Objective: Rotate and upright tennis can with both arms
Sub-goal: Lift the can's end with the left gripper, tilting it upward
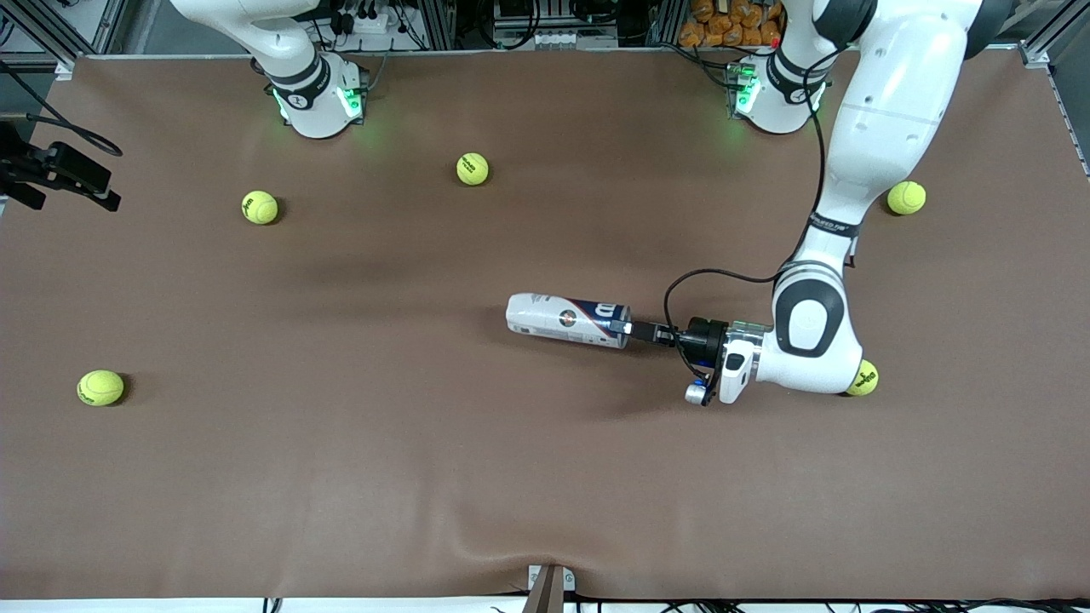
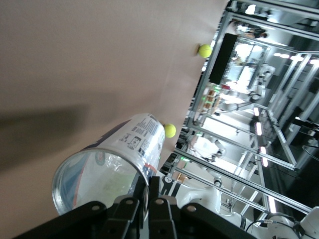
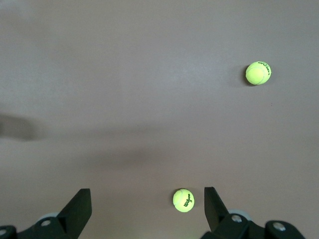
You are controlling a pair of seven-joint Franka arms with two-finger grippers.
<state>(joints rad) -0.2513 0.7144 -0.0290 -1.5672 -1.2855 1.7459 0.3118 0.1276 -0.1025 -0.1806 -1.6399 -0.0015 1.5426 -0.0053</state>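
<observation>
The tennis can (image 1: 568,320) is held on its side above the brown table near the middle, its label white and dark blue. My left gripper (image 1: 634,330) is shut on the silvery rim of the can's end that points toward the left arm's end of the table. In the left wrist view the clear can (image 2: 112,164) shows its open mouth, and the left gripper (image 2: 152,181) pinches the rim wall between its fingers. My right gripper (image 3: 145,191) hangs open high over the table with nothing between its fingers; its fingers show at the left edge of the front view.
Several yellow-green tennis balls lie scattered: one (image 1: 473,169) and another (image 1: 260,207) near the right arm's base, one (image 1: 100,387) nearer the front camera, one (image 1: 906,197) beside the left arm, one (image 1: 862,379) half hidden under the left wrist. My black right gripper juts in at the table's edge.
</observation>
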